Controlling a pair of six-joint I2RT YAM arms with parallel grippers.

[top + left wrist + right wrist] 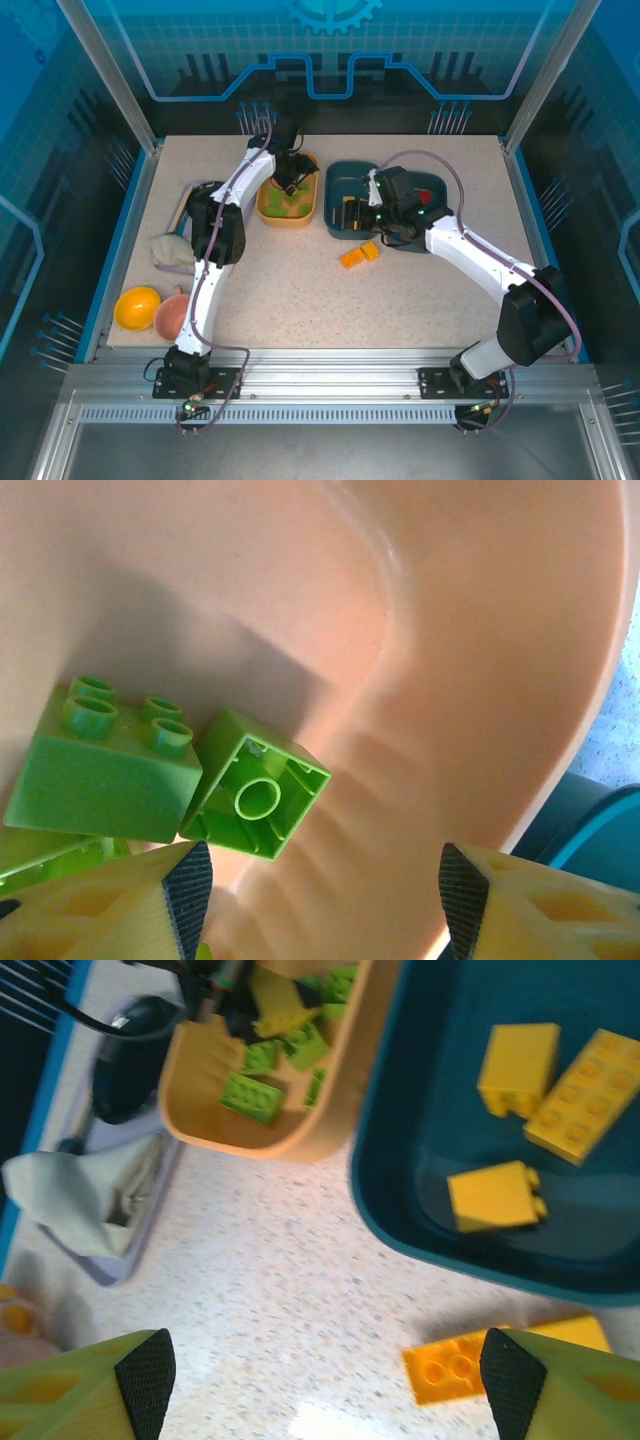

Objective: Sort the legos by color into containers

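Several green legos [288, 203] lie in the yellow-orange container [268, 212]. My left gripper [293, 176] hangs open just above them. In the left wrist view an upside-down green brick [255, 800] rests beside a studs-up one [100, 775], both free of the gripper [325, 895]. My right gripper [352, 215] is open at the front of the left teal container [335, 195]. In the right wrist view that container [400, 1210] holds three yellow bricks [495, 1195]. An orange brick [460, 1365] lies on the table by the right fingertip [510, 1385], with nothing between the gripper's [330, 1380] pads. One orange and one yellow lego lie on the table.
A second teal container [432, 185] stands right of the first. A lavender tray [190, 195] and a white cloth [168, 250] lie at the left. An orange bowl [137, 307] and a pink cup [172, 315] sit near the front left corner.
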